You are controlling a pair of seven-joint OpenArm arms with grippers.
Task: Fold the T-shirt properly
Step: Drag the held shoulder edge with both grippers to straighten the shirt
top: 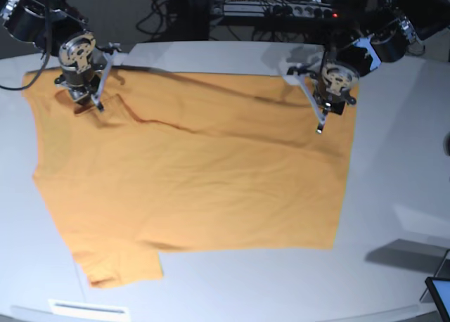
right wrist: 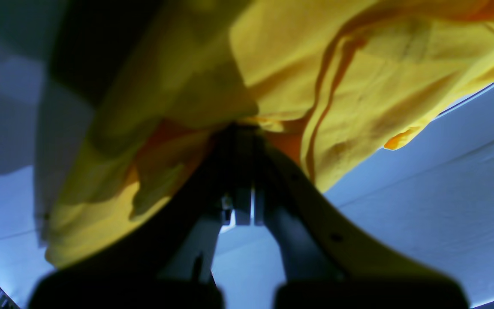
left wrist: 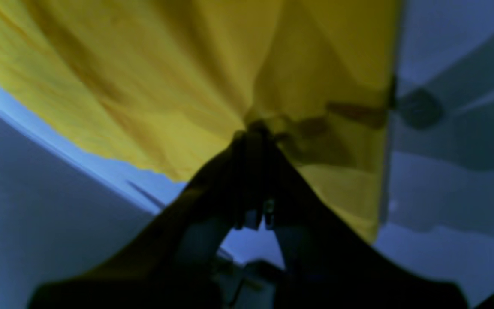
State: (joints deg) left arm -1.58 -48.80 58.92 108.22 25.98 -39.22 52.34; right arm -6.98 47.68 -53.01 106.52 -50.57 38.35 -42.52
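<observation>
Orange-yellow cloth fills most of the base view: the T-shirt hangs spread out from both grippers, its upper part held up above the pale grey tabletop, with one short sleeve jutting out at the lower left of the frame and a long shallow crease running across its upper part between the two arms. In the upper left of that frame the right gripper holds up the upper left corner of the garment, and the cloth puckers into small folds around its tip. In the upper right the left gripper holds up the upper right edge of the T-shirt, with the cloth drawn up toward it. The left wrist view shows the dark fingers pressed together with a gathered bunch of yellow fabric pinched between their tips, the T-shirt fanning out in taut pleats toward the top of the frame and the tabletop showing pale blue along the lower left and right. The right wrist view shows the same on the other arm: fingers fully closed on a wad of fabric, the T-shirt hanging in deeper folds with orange shadows across the upper part. Cables and dark equipment crowd the top edge of the base view behind the tabletop.
</observation>
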